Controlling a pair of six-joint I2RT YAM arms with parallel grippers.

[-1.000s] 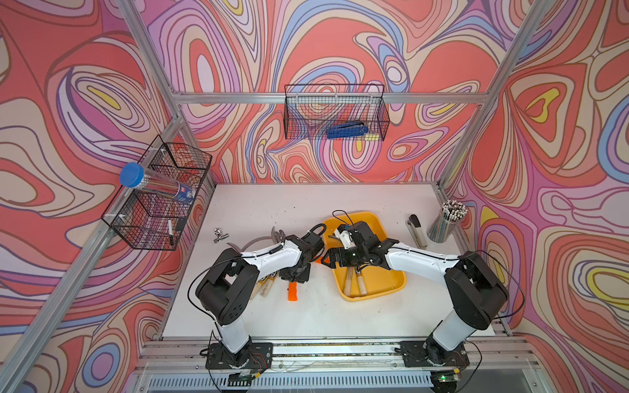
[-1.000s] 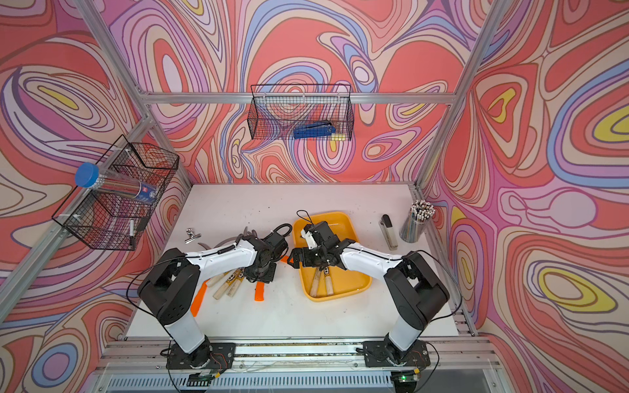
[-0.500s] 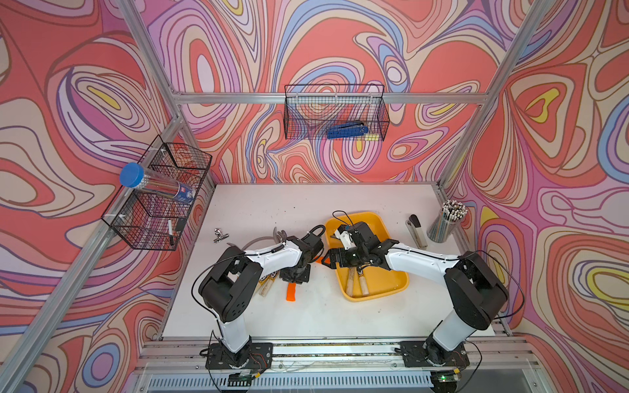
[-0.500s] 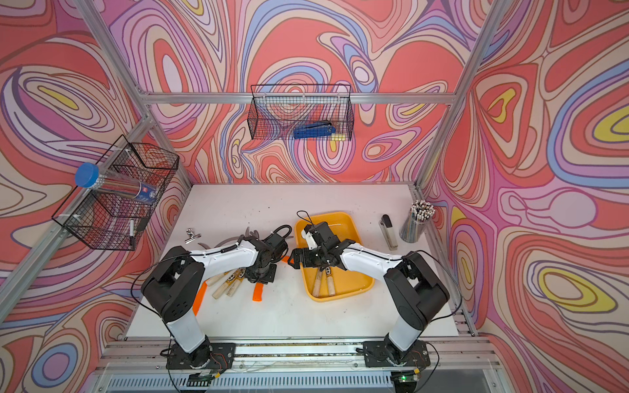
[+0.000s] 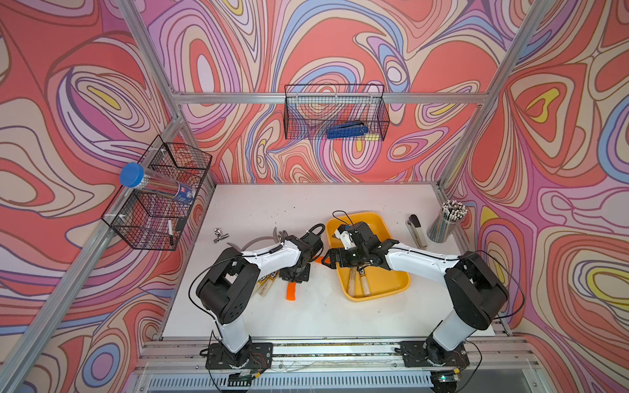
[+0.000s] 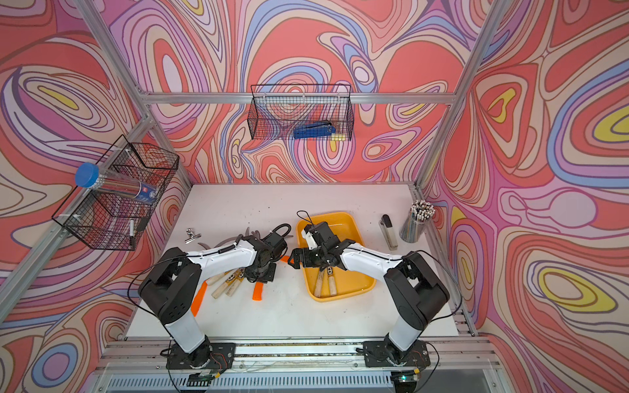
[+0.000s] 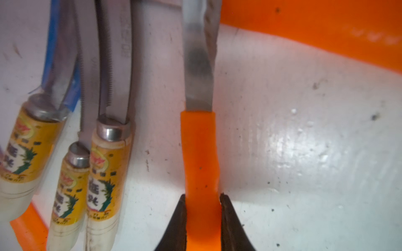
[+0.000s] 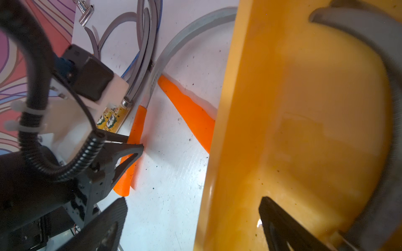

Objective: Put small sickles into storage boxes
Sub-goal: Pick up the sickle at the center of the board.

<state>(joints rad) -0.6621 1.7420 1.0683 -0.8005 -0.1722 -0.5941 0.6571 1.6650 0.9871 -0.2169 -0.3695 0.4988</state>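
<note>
The grasp is made, and I judge the lift comes next. My left gripper [image 7: 202, 195] pinches the handle of an orange-handled sickle [image 7: 199, 152], a black pad on each side of it, around the middle of the handle. The sickle looks to lie flat on the table, just beside the yellow tray [image 5: 388, 279], on the tray's long side facing the left arm.

Its long axis runs roughly parallel to that side of the tray. The butt points the same way as the tray's near end. The blade runs toward the tray's far end, then hooks over toward the rim.

My right gripper [image 8: 193, 201] holds nothing. Its fingers are spread wide across the tray's wall, one inside and one outside. Two wood-handled sickles [image 5: 357, 282] lie inside the tray.

Next I need a straight lift, so the hook does not drag the blades of the wood-handled sickles [image 7: 106, 173] on the far side from the tray. Then I carry it over the second orange handle [image 8: 189, 113] resting against the tray's wall. The right gripper should leave the rim first.
</note>
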